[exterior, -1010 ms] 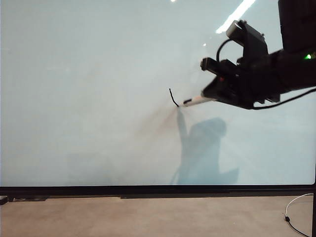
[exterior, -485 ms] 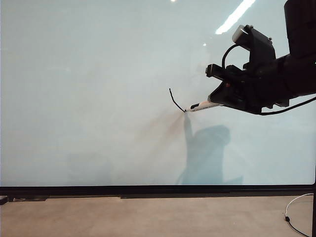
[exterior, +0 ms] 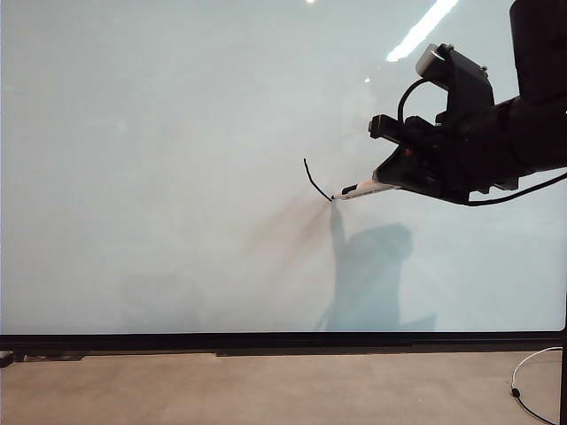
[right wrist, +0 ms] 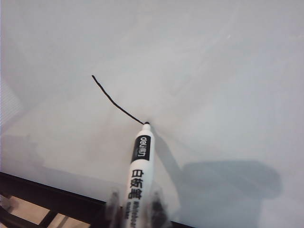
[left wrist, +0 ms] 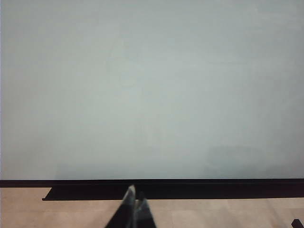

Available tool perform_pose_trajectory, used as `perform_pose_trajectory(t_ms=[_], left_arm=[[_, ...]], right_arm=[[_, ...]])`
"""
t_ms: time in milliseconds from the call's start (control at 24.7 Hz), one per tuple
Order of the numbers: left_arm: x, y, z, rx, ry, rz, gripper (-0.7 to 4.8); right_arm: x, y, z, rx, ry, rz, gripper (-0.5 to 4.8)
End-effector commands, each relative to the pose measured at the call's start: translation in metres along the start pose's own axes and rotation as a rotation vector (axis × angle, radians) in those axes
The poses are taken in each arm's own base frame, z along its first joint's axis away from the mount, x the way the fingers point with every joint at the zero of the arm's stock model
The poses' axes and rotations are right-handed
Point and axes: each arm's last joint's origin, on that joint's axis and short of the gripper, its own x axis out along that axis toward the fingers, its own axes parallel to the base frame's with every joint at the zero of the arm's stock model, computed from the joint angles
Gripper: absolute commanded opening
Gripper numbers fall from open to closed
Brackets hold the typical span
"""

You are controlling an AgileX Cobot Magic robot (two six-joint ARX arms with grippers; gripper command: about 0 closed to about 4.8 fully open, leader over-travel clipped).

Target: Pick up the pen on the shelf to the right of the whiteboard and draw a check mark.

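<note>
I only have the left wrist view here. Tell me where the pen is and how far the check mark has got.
Observer: The right gripper is shut on the pen, tip touching the whiteboard.
Operator: Report the mark.
Observer: Only the short left stroke of the check mark is drawn; the pen tip sits at its lower end.
Operator: Give me the arm's position.
Observer: The right arm reaches in from the upper right of the exterior view, with the pen pointing left and slightly down.
Operator: Confirm my gripper.
Observer: The left gripper is shut, low before the board's bottom edge, holding nothing.
</note>
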Motion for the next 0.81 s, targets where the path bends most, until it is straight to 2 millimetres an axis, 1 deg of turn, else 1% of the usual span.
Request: perform_pose_trajectory(t_ms=[40, 283, 808], left_arm=[[-0.0002, 0.0000, 0.0022, 0.004, -0.015, -0.001, -0.05], [-0.0002, 0.0000, 0.0022, 0.004, -0.015, -0.001, -0.04], [-0.0002, 0.0000, 0.0022, 0.004, -0.015, 0.000, -0.04]], right_arm=[[-0.0002, 0.0015, 0.0055, -0.044, -0.040, 0.004, -0.07], [-0.0011, 0.0003, 0.0052, -0.096, -0.031, -0.032, -0.07], [-0.0010, -0.0003, 0.0029, -0.188, -0.004, -0.037, -0.07]])
